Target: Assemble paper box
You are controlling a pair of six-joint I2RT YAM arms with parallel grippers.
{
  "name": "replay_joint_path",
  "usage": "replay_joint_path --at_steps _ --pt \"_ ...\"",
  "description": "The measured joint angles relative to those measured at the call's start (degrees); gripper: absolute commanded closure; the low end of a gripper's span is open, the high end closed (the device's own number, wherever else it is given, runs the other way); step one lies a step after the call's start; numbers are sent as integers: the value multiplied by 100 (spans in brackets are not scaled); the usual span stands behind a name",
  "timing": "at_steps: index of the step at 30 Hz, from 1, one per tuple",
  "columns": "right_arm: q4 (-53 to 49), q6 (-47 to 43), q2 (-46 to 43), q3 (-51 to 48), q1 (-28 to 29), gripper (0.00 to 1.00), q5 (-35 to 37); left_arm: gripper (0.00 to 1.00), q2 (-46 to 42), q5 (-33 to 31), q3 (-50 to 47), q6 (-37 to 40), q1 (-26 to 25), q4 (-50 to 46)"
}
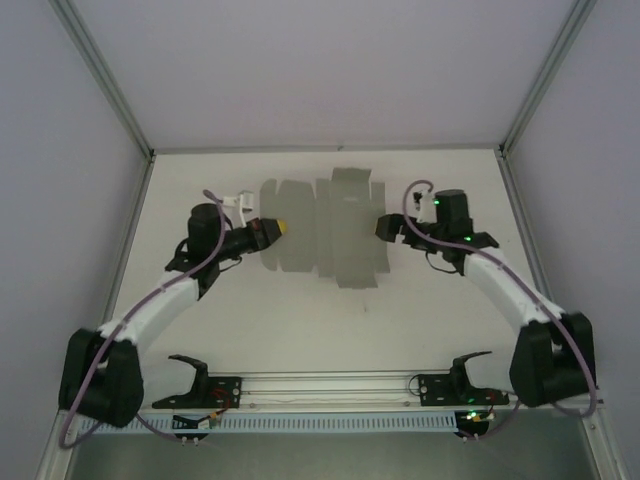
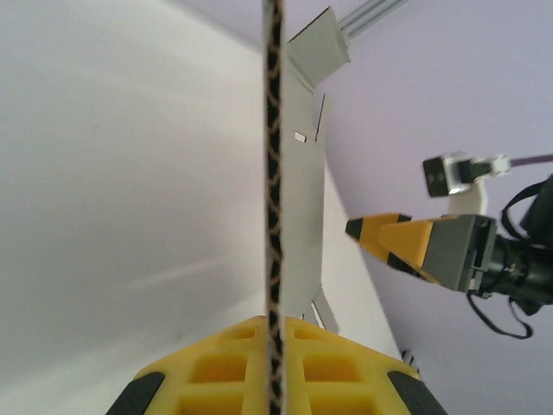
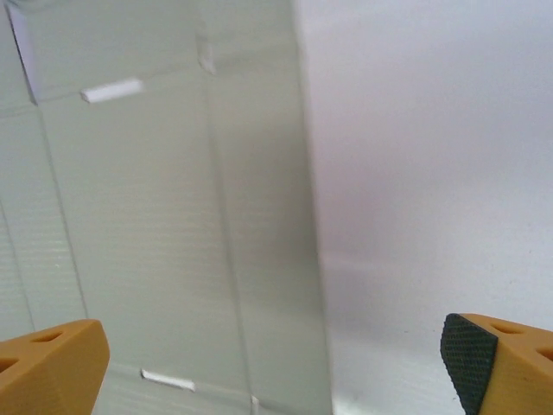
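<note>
Held up above the white tabletop (image 1: 300, 310), toward its far side, the paper box (image 1: 325, 235) is an unfolded grey die-cut sheet with flaps and slots. At its left edge the left tool (image 1: 280, 228) has its fingers pressed together, with cardboard pinched between them. Over its right edge the right tool (image 1: 386, 228) has its fingers spread wide apart.
</note>
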Motion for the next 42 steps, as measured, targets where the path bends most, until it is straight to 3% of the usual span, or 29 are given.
replay_joint_path --at_steps 6,14,16,24,28,29,31,32,37,42 --pt "-278 -68 -570 22 -654 12 -1447 100 -1010 -181 267 -186 0 -192" --pt "52 166 -522 37 -804 32 -3029 100 -1281 -83 243 -560 0 -225" --pt "195 258 -420 68 -800 40 -3298 100 -1281 -17 208 -625 0 -136" --pt "551 426 -118 284 -800 90 -3753 100 -1283 76 179 -713 0 -52" --pt "625 363 -120 297 -800 100 -3834 100 -1287 70 155 -706 0 -59" --pt "614 332 -120 297 -800 100 -3836 74 -1292 55 146 -697 0 -90" --pt "544 223 -120 302 -798 100 -3810 6 -1309 -17 146 -595 0 -262" --pt "494 175 -120 306 -793 100 -3766 0 -1340 -120 149 -520 0 -442" --pt "-44 -343 63 487 -671 100 -3318 0 -1464 -1045 157 11 0 -1683" --pt "-452 -894 846 549 -485 100 -2702 0 -1342 -2205 146 341 0 -2894"
